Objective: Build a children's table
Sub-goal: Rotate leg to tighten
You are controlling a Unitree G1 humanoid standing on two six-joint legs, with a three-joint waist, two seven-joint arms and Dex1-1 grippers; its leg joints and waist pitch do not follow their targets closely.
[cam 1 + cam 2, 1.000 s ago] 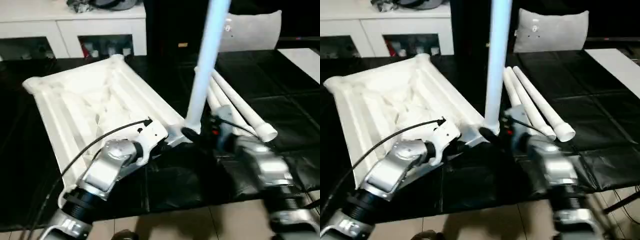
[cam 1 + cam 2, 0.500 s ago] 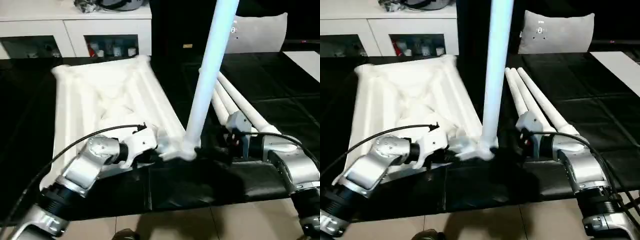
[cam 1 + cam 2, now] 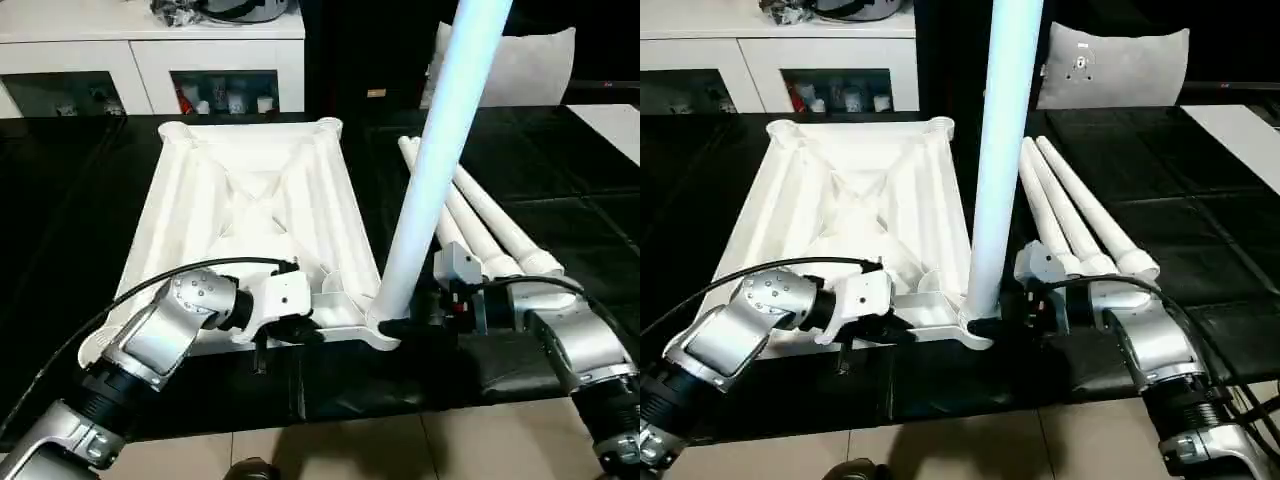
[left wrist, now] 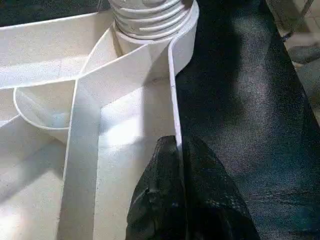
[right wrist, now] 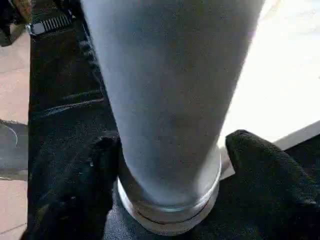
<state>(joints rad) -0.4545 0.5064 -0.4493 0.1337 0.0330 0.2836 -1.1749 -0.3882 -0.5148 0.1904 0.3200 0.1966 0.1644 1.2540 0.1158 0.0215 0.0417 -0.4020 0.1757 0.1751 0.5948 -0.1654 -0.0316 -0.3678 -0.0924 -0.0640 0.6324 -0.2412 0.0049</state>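
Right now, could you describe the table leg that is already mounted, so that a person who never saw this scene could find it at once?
Find the white table top lying underside-up on the black surface. At its near corner closest to the right gripper, one leg stands upright in the round corner socket. The three other legs lie flat, side by side, to its right.
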